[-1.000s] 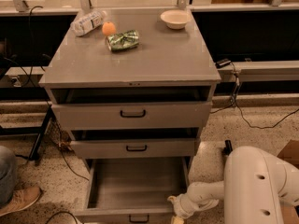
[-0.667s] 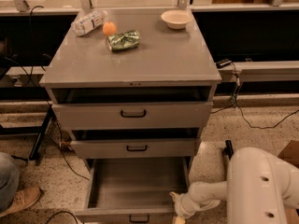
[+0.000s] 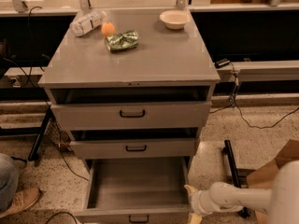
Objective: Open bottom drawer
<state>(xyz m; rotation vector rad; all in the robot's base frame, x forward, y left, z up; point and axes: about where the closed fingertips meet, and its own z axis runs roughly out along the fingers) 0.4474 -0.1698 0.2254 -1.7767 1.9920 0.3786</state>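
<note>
Camera view: bottom drawer (image 3: pixel 139 183) stood pulled well out under the bench (image 3: pixel 154 55), tray bare. Gripper (image 3: pixel 190 203) sat just beside its right front corner (spread or closed, could not tell). Risk: a careless retreat could nudge that corner, shoving the drawer back in

High front view — hand (image 3: pixel 192 203) lower right

The grey desk (image 3: pixel 140 62) carries a bottle (image 3: pixel 86 23), orange (image 3: pixel 108 29), green packet (image 3: pixel 122 39) and bowl (image 3: pixel 174 18) near the frame's top; gripper (image 3: pixel 192 203) at lower right.
</note>
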